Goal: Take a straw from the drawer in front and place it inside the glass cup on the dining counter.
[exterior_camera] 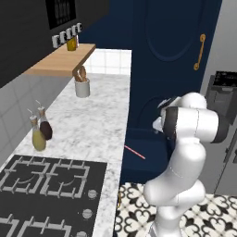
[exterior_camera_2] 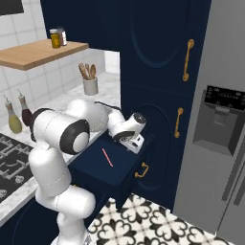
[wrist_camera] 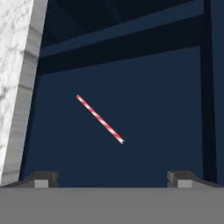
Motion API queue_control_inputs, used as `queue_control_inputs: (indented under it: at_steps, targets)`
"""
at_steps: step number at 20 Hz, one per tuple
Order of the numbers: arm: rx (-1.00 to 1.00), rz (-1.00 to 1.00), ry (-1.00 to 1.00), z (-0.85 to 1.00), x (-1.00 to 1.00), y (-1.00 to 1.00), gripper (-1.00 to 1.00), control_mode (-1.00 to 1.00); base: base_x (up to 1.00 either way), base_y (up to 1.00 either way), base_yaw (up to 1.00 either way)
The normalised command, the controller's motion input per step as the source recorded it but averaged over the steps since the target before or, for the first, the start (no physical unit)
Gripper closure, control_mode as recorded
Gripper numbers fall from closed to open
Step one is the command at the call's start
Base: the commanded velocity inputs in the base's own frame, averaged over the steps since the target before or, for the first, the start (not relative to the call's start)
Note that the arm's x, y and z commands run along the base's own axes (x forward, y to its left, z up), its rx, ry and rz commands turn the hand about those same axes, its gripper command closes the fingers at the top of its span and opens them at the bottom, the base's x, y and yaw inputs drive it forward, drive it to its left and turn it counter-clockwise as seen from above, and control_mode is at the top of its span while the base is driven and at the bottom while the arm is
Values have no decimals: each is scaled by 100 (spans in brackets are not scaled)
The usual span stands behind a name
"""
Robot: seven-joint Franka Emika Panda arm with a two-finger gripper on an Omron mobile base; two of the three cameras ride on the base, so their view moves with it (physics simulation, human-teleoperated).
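Now the drawer (exterior_camera_2: 112, 167) stands pulled out from the navy cabinet, beside the edge of the marble worktop (exterior_camera: 88, 125). On its dark floor lies the straw (wrist_camera: 99, 118), thin and with red and white stripes; it lies flat and diagonal, alone, touching no wall of the drawer. From the left base view it shows as a short red line (exterior_camera: 134, 152) inside the open drawer, and from the right base view also (exterior_camera_2: 107, 157).

The gripper (wrist_camera: 113, 179) hangs above the drawer and looks down into it. Its two fingers stand wide apart (the dark tips (wrist_camera: 41, 179) are seen at both sides of the hand view) and nothing is between them. The straw is well apart from the tips, not touched.

On the worktop stand a white crock (exterior_camera: 82, 86) with wooden utensils, two oil bottles (exterior_camera: 40, 129) and the black stove (exterior_camera: 46, 194). A grey refrigerator (exterior_camera_2: 225, 124) is at the right of the cabinet.
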Motion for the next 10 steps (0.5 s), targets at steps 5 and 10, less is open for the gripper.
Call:
queue_control_inputs:
  at_steps: [5, 10]
  targets:
    - [-17, -4, 16, -62, 23, 0, -100, -100, 0, 0, 0]
    - [-13, -2, 10, -62, 15, 0, -100, -100, 0, 0, 0]
